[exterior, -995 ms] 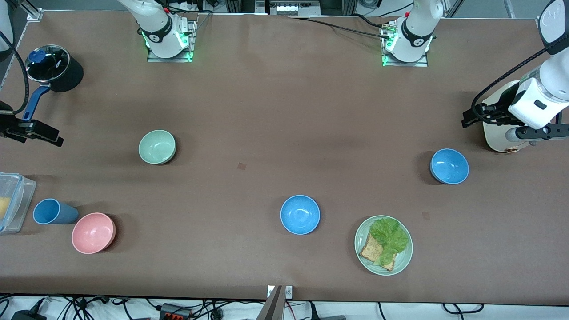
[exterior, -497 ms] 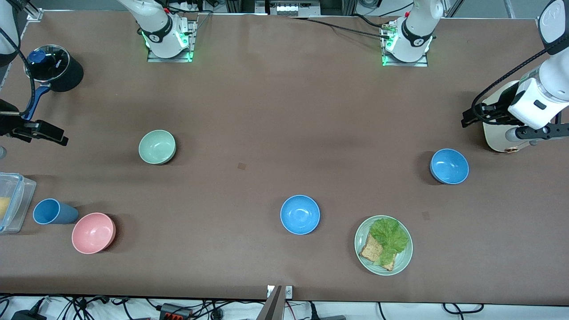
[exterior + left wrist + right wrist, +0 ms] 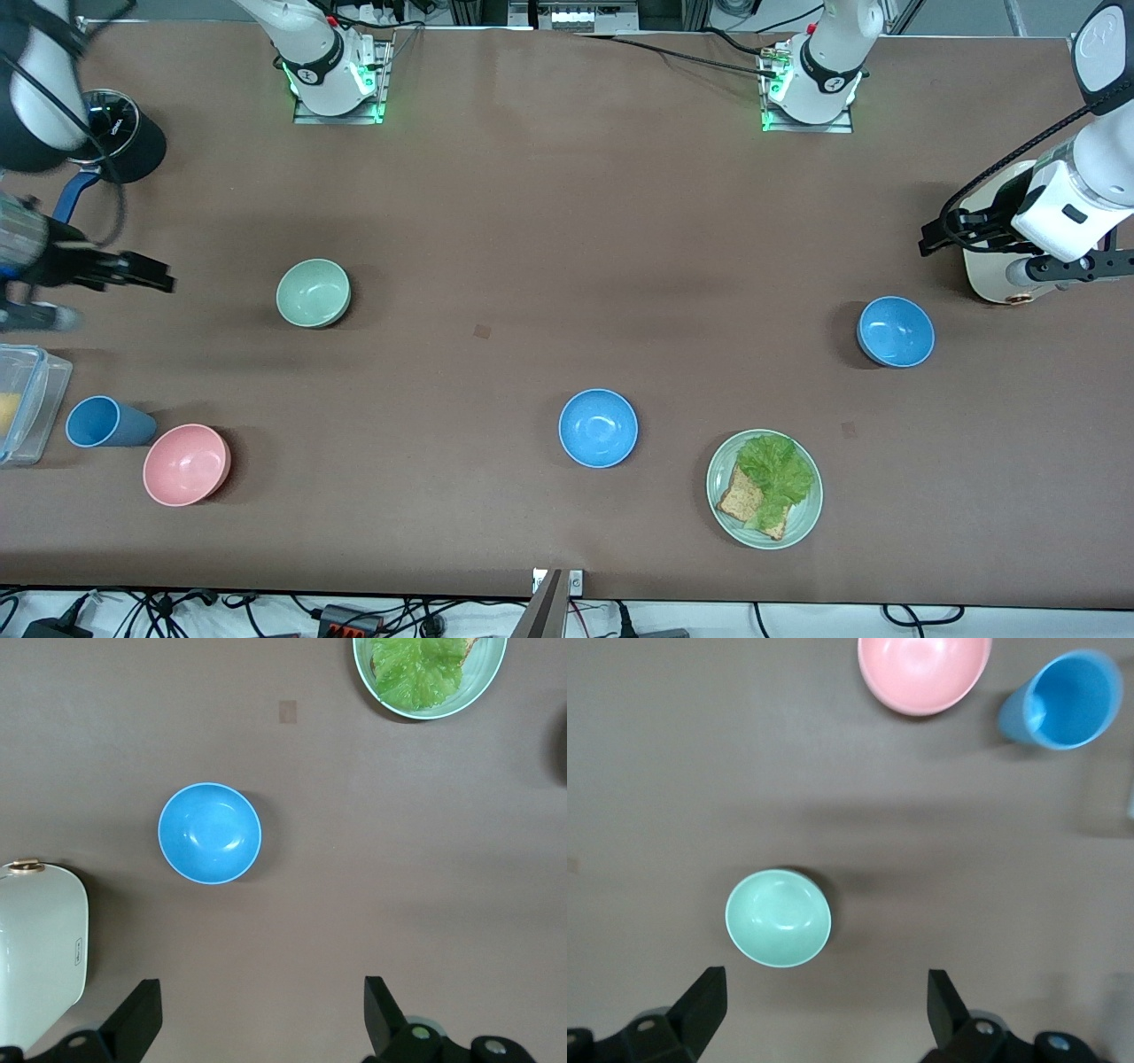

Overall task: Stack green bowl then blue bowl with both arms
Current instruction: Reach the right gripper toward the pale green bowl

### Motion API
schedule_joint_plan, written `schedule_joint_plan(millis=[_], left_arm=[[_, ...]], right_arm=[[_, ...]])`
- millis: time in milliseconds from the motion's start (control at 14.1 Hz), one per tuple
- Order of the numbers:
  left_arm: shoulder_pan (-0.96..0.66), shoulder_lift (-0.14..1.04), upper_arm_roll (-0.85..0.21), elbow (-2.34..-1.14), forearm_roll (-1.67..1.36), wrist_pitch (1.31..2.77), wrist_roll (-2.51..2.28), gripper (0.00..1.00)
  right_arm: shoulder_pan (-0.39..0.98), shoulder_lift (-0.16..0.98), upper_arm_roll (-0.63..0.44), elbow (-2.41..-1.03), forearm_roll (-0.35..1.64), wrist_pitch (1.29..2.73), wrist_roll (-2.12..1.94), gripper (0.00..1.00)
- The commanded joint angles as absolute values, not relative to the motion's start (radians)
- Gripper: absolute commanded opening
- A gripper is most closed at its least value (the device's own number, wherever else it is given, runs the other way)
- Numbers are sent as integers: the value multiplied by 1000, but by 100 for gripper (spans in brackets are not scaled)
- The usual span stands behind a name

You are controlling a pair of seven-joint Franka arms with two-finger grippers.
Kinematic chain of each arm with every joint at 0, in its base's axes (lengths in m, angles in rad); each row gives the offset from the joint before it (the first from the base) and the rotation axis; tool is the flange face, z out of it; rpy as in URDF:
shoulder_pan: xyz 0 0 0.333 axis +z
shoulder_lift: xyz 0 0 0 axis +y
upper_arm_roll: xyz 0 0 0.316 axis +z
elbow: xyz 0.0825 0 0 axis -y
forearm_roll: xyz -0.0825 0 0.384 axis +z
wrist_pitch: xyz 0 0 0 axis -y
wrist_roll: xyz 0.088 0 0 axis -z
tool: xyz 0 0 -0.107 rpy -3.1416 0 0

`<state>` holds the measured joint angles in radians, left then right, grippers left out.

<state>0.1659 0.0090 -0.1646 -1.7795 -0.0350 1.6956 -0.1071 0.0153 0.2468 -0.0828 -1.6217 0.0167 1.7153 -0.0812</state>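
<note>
table: brown | green bowl: pale mint green | two blue bowls: bright sky blue, shiny inside | pink bowl: soft pink | cup: blue | plate: pale green, with green lettuce and brown speckled toast | pot: black, blue handle

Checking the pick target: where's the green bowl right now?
In the front view the green bowl sits upright on the table toward the right arm's end, farther from the camera than the pink bowl, untouched by the right gripper.

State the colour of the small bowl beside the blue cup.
Pink: the small round pink bowl shows best in the front view, beside the tall blue cup.
</note>
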Motion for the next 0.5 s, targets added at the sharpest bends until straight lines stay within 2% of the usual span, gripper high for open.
schedule_joint_plan(millis=[0, 426], left_arm=[[172, 25, -164, -1752, -54, 1675, -103, 100], [172, 26, -164, -1752, -55, 1675, -103, 100]], right_arm=[[41, 357, -83, -1643, 2, 1730, -107, 100], [68, 573, -83, -1657, 0, 1764, -107, 100]])
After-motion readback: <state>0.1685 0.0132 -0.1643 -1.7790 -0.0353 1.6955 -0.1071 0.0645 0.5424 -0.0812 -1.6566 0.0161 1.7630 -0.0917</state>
